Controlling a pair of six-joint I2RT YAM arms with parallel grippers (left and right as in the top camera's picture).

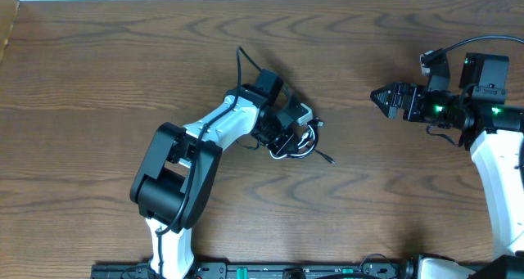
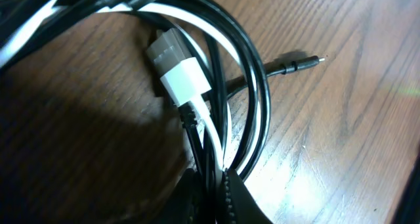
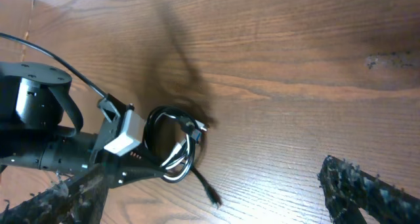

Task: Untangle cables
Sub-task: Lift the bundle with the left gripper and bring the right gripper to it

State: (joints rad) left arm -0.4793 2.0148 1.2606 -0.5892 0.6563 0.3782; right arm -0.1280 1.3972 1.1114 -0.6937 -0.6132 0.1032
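Left claw: the left claw (image 1: 288,134) is down on the surface, its jaws drawn nearly together on the cable bundle (image 1: 303,141). In its own wrist view the strands run straight in between the dark fingers (image 2: 239,198).
Why it holds there: my guess is that pinching where the strands gather pins the knot, so a loose end can be drawn out without dragging the whole coil along.
Cable bundle: a small coil of black and white strands looping out just ahead of the left claw and lying flat on the wood.
White connector: the white connector (image 2: 178,69) lies inside the loop, close ahead of the fingers, with black strands crossing beside it.
Black plug: the black plug (image 2: 298,64) pokes out beyond the coil on the far side from the left claw. It is one of the free ends I can see.
Right claw: the right claw (image 1: 383,97) hangs well apart from the coil and points toward it. Its fingers (image 3: 367,191) are spread wide and hold nothing.
Surface: the brown wooden surface (image 1: 393,197) is bare between the two claws.
Likely next: the free plug looks the easiest thing for the right claw to take.
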